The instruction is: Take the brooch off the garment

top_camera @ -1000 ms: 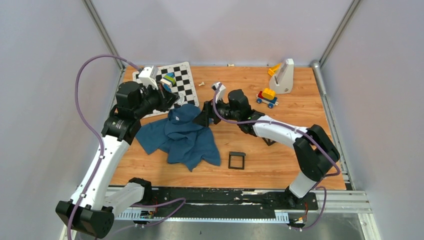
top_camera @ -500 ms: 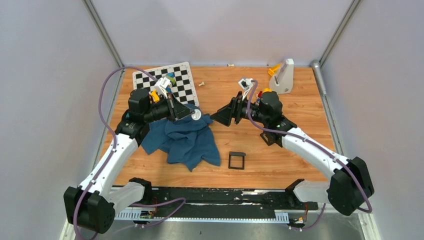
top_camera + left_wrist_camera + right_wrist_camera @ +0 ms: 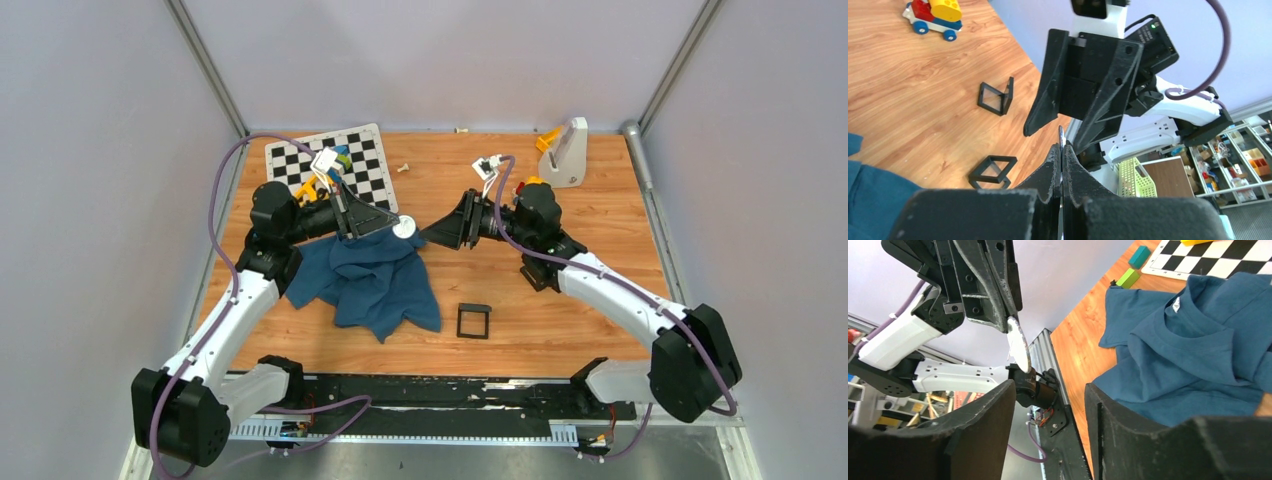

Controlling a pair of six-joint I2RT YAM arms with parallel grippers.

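My left gripper point(image 3: 393, 225) is shut on the brooch point(image 3: 406, 228), a small pale white disc, and holds it in the air just past the garment's upper right edge. The brooch shows edge-on between the fingertips in the left wrist view point(image 3: 1061, 136) and as a white oval in the right wrist view point(image 3: 1018, 345). The garment point(image 3: 370, 285), a rumpled teal-blue shirt, lies on the table below, and shows in the right wrist view point(image 3: 1198, 360). My right gripper point(image 3: 433, 235) is open and empty, facing the brooch from the right, a short gap away.
A chequered board point(image 3: 295, 158) with coloured blocks lies at the back left. A black square frame point(image 3: 473, 321) lies to the right of the garment, another point(image 3: 540, 283) under the right arm. A white stand point(image 3: 568, 150) stands at the back right. A small pale piece point(image 3: 404, 168) lies near the board.
My right gripper rose and drew back to the right, jaws narrowed but still part open. My left gripper swung from the board to the garment's top and now holds the brooch farther right.
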